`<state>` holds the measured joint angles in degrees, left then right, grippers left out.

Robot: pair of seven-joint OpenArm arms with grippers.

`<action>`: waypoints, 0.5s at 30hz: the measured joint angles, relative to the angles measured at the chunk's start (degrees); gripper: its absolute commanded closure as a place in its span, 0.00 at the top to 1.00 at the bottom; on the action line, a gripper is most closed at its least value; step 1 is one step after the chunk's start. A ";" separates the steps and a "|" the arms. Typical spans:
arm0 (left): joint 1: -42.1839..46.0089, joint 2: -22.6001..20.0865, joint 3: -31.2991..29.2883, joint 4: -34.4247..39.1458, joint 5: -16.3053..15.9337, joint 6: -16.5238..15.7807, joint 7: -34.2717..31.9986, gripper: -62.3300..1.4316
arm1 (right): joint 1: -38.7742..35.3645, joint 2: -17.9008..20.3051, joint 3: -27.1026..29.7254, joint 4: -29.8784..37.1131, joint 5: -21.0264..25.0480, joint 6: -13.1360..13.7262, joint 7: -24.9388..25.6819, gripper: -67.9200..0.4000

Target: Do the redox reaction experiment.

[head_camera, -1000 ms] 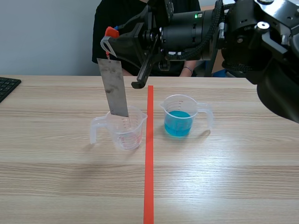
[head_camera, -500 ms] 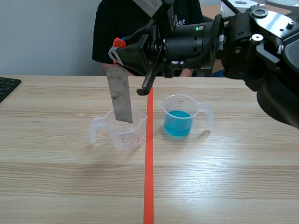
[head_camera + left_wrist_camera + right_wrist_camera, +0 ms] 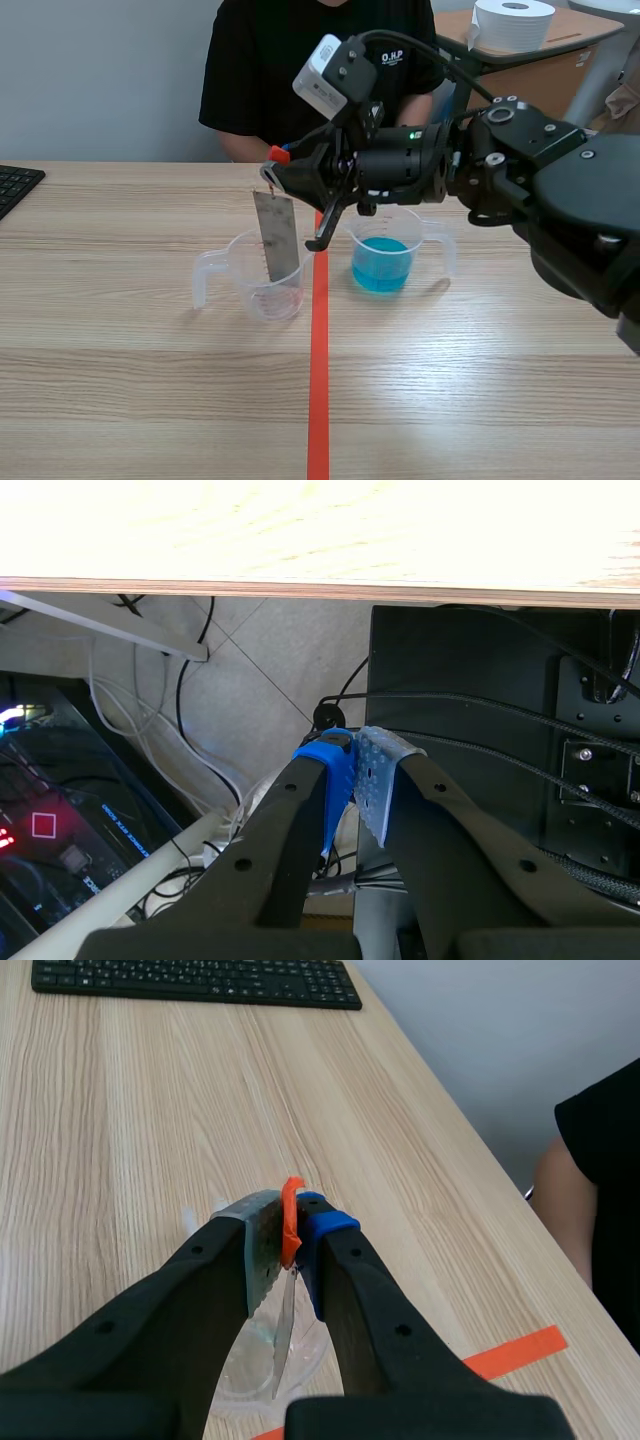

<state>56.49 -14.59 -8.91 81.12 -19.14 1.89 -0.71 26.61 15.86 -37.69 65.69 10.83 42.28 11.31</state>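
Right end effector (image 3: 281, 170) clamps the metal strip (image 3: 279, 238), which hangs in the clear cup (image 3: 262, 296); left end effector (image 3: 352, 780) is together.

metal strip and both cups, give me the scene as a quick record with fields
metal strip: hangs from the orange loop, slightly tilted, lower end inside the empty cup
right hand: shut on the orange loop, above the empty cup
empty cup: clear, left of the tape line in the scene view
blue cup: clear, holds blue liquid, right of the tape line, nothing touching it
left hand: shut on nothing, below the table edge
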 measured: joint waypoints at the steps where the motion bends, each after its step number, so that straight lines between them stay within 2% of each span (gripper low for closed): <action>1: 0.00 0.00 0.00 0.00 0.00 0.00 0.00 0.09 | 0.00 -0.22 -0.39 -0.70 -0.92 0.02 0.70 0.03; 6: 0.00 0.00 0.00 0.00 0.00 0.00 0.00 0.25 | 0.20 -2.43 -0.74 -3.89 -4.50 -0.04 4.87 0.03; 11: 0.00 0.00 0.00 0.00 0.00 0.00 0.00 0.48 | 0.20 -3.85 -0.72 -4.96 -5.66 0.00 5.35 0.04; 15: 0.00 0.00 0.00 0.00 0.00 -0.02 0.00 0.66 | 0.20 -3.80 -0.72 -4.96 -6.40 -0.02 4.44 0.18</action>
<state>56.49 -14.59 -8.91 81.12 -19.14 1.87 -0.71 26.81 12.05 -38.41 60.73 4.43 42.26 15.75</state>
